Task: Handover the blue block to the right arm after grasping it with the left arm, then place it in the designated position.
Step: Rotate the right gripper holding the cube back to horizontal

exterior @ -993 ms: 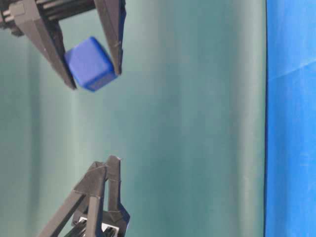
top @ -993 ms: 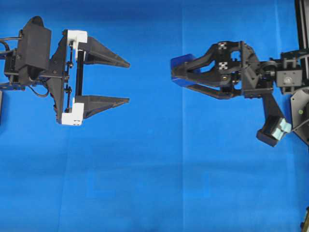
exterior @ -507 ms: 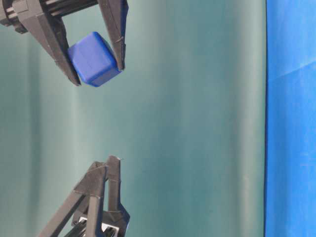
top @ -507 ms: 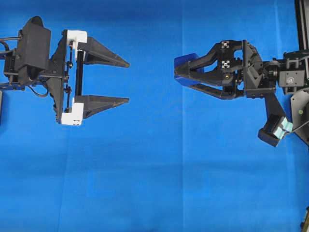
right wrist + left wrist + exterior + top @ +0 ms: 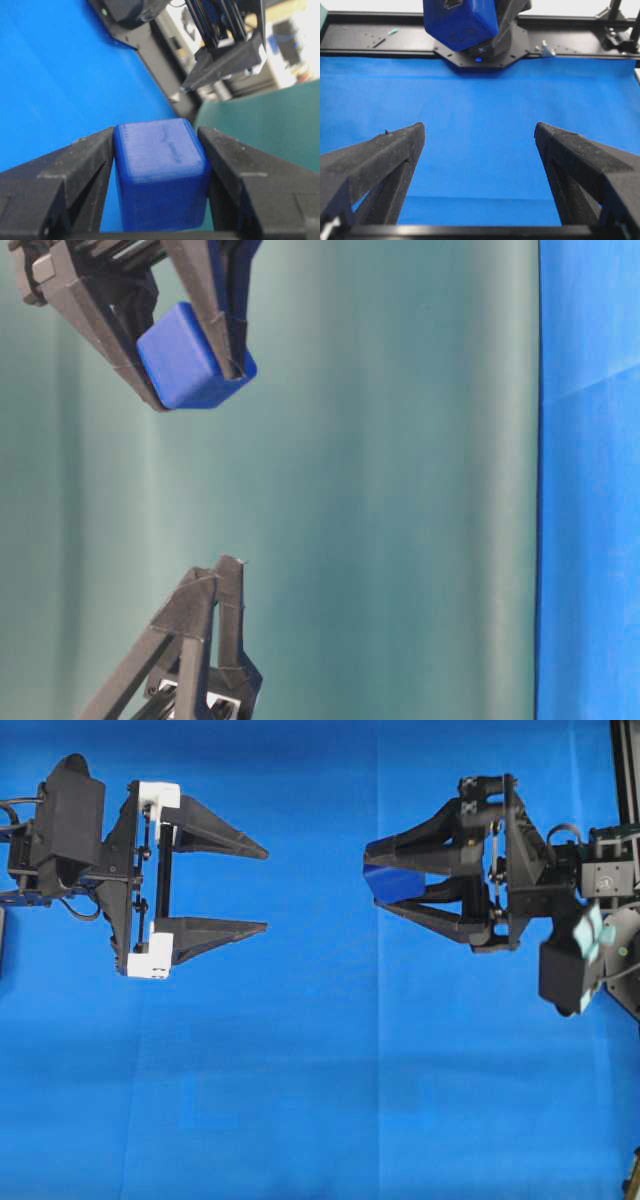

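Observation:
The blue block (image 5: 395, 881) hangs above the blue cloth, clamped between the two black fingers of my right gripper (image 5: 375, 878), which is shut on it at the right of the overhead view. The right wrist view shows the block (image 5: 160, 175) filling the gap, with a finger pressed on each side. My left gripper (image 5: 267, 890), with white frame pieces, stays at the left with its jaws wide open and nothing in them, well apart from the block. The left wrist view has the block (image 5: 461, 22) far ahead, at the top of the picture. At table level the block (image 5: 190, 360) is held aloft.
Blue cloth (image 5: 320, 1100) covers the table. The right arm's black base plate (image 5: 480, 50) and a black frame rail (image 5: 370, 42) stand at the cloth's far edge. A dark upright rail (image 5: 625, 770) runs along the overhead view's right edge. A teal backdrop (image 5: 400, 490) stands behind.
The right gripper has rolled about its wrist with the block still clamped in it. The left gripper has stayed put, open.

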Motion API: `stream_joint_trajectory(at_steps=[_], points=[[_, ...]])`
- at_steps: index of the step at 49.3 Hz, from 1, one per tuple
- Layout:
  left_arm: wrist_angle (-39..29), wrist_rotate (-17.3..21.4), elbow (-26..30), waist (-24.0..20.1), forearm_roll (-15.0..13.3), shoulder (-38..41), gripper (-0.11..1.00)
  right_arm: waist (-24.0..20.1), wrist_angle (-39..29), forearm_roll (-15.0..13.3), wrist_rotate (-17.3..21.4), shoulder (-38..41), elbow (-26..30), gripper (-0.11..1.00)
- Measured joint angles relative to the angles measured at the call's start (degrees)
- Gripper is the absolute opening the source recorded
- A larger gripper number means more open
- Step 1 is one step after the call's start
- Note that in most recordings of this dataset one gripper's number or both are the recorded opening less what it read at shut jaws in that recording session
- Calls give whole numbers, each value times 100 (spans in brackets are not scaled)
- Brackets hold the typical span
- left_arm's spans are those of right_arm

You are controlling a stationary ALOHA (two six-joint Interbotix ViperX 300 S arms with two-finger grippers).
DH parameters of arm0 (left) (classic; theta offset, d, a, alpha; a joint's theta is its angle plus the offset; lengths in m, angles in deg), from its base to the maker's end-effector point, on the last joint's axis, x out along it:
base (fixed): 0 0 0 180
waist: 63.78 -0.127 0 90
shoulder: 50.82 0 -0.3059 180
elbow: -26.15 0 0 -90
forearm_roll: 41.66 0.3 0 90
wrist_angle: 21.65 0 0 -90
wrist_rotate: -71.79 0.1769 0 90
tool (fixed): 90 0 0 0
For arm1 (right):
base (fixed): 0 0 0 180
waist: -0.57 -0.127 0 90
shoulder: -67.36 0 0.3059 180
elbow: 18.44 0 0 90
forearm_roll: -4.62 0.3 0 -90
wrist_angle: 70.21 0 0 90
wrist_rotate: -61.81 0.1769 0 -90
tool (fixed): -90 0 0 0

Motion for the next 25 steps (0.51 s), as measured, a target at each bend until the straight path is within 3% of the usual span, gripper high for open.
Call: stream_joint_trajectory(at_steps=[12, 15, 25], points=[[-9, 9, 0, 0, 0, 0, 93, 0, 0, 62, 2162, -123, 9, 46], [-9, 9, 0, -9, 0, 0, 93, -9, -9, 70, 2874, -149, 0, 46], [-9, 9, 0, -9, 0, 0, 93, 0, -105, 70, 4333, -158, 0, 46]])
